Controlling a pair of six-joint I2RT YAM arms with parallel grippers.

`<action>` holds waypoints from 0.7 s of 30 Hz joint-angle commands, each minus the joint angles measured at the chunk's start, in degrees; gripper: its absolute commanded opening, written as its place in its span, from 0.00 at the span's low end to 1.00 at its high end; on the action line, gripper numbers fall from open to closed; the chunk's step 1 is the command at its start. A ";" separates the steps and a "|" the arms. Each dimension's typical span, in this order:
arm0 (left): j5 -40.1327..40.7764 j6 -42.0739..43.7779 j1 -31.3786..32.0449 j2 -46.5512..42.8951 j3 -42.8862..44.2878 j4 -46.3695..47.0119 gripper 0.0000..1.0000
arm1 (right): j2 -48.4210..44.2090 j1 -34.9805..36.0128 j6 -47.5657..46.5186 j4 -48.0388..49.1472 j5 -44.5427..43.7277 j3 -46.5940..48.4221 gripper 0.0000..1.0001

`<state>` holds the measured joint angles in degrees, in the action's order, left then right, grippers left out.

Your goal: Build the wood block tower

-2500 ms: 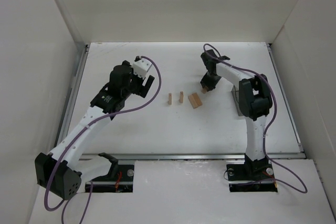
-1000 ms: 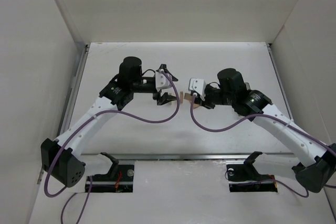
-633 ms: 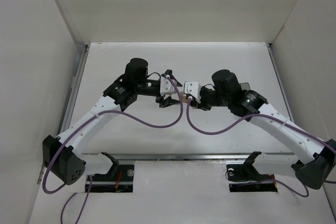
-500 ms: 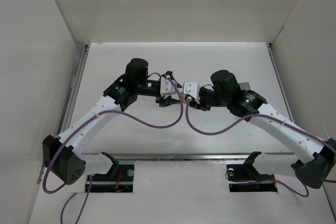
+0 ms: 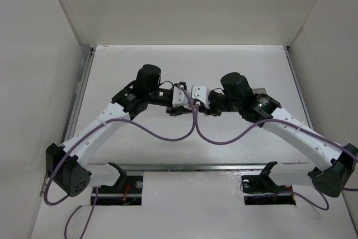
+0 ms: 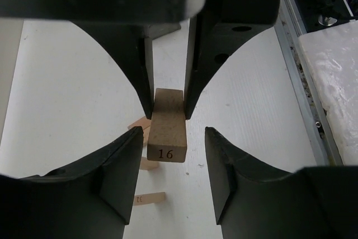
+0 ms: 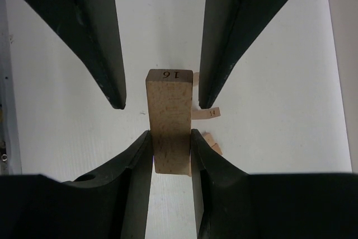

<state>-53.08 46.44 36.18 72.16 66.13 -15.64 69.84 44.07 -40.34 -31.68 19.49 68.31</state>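
My right gripper (image 7: 169, 138) is shut on the near end of a light tan wood block (image 7: 169, 117) marked 16, held level above the table. My left gripper (image 6: 173, 138) faces it head-on and is open. Its fingers (image 7: 106, 43) straddle the block's free end (image 6: 168, 132) with a small gap on each side. In the top view the two grippers, left (image 5: 179, 104) and right (image 5: 202, 105), meet at mid-table and hide the block. Small planks of the wood block tower (image 6: 149, 198) (image 7: 208, 113) sit on the table underneath, partly covered.
A metal rail (image 6: 299, 82) runs along the table's edge. White walls (image 5: 50, 54) close the table in at the left, back and right. Purple cables (image 5: 168, 132) sag from both wrists over the near half of the table.
Both arms have swung inward and met at mid-table. The right gripper kept its hold on the block. The left jaws moved over the block's free end and narrowed round it.
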 commanded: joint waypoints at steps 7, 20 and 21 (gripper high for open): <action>0.43 2.70 0.73 -0.62 0.05 -0.18 0.26 | 0.03 1.01 -0.18 2.33 -0.06 3.23 0.00; 2.37 -0.82 0.73 -2.55 -1.61 3.51 0.00 | -3.48 1.01 3.77 13.03 -3.48 -2.73 0.44; 2.37 -2.30 0.73 -2.55 -1.62 4.03 0.00 | -4.01 1.01 3.77 13.74 -3.49 -3.27 0.56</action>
<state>-50.30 46.24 36.64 71.83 65.54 -14.13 68.60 44.69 -38.37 -26.79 17.34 66.24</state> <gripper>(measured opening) 0.272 0.517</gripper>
